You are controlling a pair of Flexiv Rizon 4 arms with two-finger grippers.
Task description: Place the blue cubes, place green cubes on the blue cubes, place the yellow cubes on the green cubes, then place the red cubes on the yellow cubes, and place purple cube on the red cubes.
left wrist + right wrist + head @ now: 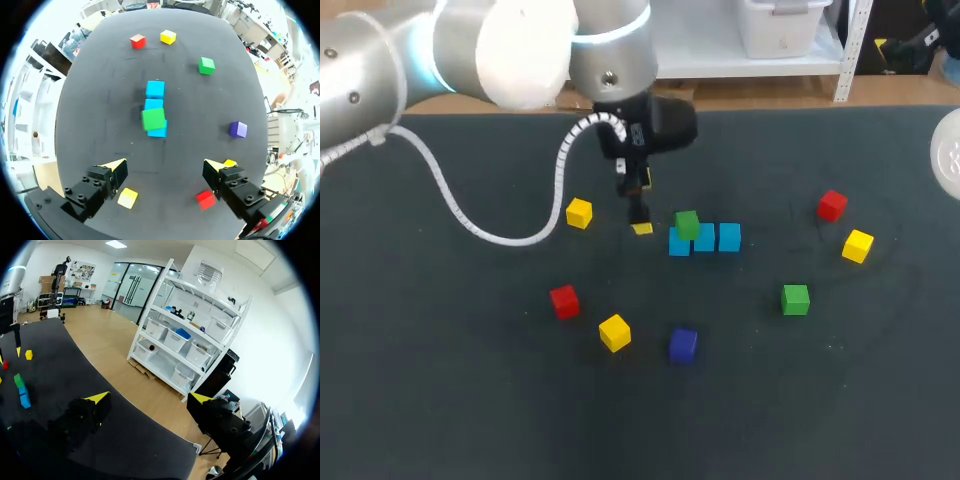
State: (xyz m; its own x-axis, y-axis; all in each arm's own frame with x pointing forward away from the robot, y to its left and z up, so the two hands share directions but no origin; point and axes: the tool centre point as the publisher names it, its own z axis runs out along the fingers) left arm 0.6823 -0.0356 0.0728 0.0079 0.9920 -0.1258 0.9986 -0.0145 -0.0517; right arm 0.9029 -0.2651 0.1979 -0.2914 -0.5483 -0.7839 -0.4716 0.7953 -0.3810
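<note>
Right now my left end effector [167, 167] hangs just left of centre in the head view, its fingers spread wide and holding nothing. Just to its right, three blue cubes [729, 237] form a closely spaced row on the dark surface [470, 400], and a green cube [687, 224] rests on the row's left end. A second green cube [795, 298] lies lower right of the row. A yellow cube [579, 213] sits left of the end effector. A second yellow cube [614, 332] lies lower centre, between a red cube [564, 300] and the purple cube [683, 345]. A third yellow cube [858, 245] sits at right, below a second red cube [832, 205]. My right end effector [149, 399] is also wide and empty, well apart from the cubes.
</note>
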